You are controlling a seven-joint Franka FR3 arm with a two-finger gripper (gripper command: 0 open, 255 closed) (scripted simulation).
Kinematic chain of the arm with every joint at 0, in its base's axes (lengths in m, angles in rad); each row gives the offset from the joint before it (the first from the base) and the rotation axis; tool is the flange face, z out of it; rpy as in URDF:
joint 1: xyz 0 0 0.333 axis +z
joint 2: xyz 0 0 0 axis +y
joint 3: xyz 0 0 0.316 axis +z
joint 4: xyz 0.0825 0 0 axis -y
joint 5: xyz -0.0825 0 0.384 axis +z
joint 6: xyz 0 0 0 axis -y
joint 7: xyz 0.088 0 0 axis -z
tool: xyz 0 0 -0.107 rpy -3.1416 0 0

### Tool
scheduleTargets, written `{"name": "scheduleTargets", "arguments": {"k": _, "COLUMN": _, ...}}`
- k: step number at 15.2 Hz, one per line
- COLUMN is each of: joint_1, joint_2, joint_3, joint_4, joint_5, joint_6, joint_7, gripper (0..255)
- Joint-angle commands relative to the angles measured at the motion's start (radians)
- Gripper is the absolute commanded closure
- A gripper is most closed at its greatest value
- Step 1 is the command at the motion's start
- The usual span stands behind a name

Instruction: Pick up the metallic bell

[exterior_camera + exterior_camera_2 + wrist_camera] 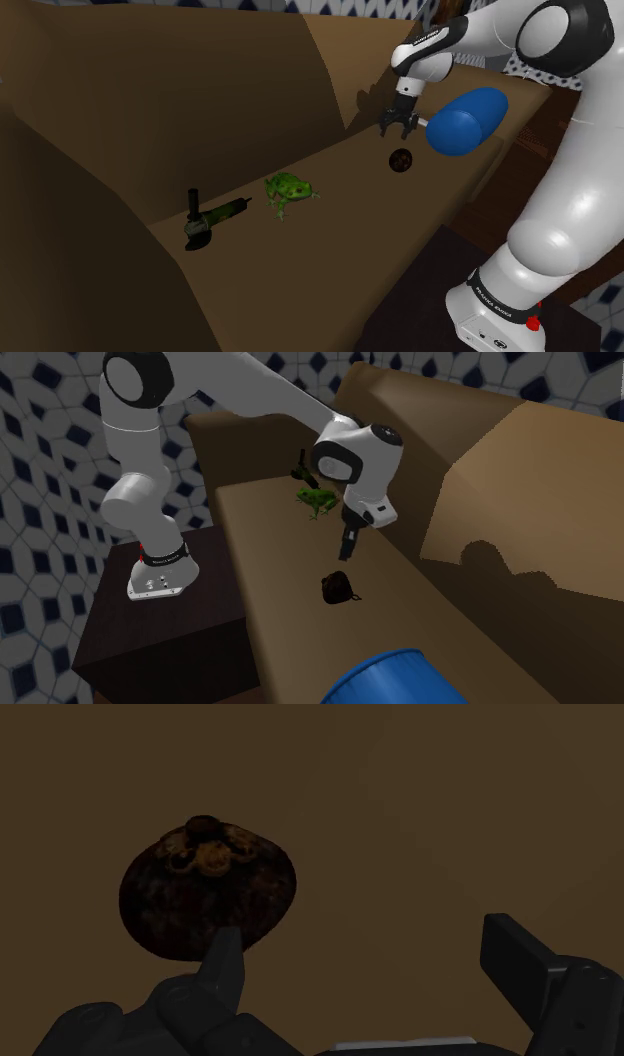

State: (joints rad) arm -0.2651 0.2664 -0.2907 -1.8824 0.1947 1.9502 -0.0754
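Note:
The bell (400, 160) is a small, dark, rounded thing with brownish mottling, lying on the brown seat surface (330, 240). In the second exterior view the bell (340, 588) lies just below the hand. My black gripper (400, 128) hangs a little above the bell, fingers pointing down. From the second exterior view the gripper (345, 548) is apart from the bell. In the wrist view the gripper (365, 939) is open. The bell (208, 894) sits off to one side beyond one fingertip (225, 949), not between the fingers, and nothing is held.
A green frog (288, 190) and a dark angle grinder (210, 218) lie further along the seat. A blue cylinder (466, 120) rests well away from the gripper. The tall brown backrest (200, 90) rises behind. The seat's front edge drops off toward my dark stand (170, 642).

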Motion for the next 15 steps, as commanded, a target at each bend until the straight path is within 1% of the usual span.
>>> {"name": "scheduleTargets", "arguments": {"k": 1, "joint_1": -0.024, "joint_2": 0.073, "joint_3": -0.008, "joint_4": 0.059, "joint_5": 0.021, "joint_6": -0.010, "joint_7": -0.008, "gripper": 0}}
{"name": "scheduleTargets", "arguments": {"k": 8, "joint_1": -0.124, "joint_2": 0.319, "joint_3": -0.023, "joint_4": 0.285, "joint_5": 0.084, "joint_6": -0.065, "joint_7": -0.022, "gripper": 0}}
{"name": "scheduleTargets", "arguments": {"k": 15, "joint_1": -0.130, "joint_2": 0.370, "joint_3": -0.012, "joint_4": 0.268, "joint_5": 0.101, "joint_6": 0.000, "joint_7": -0.036, "gripper": 0}}
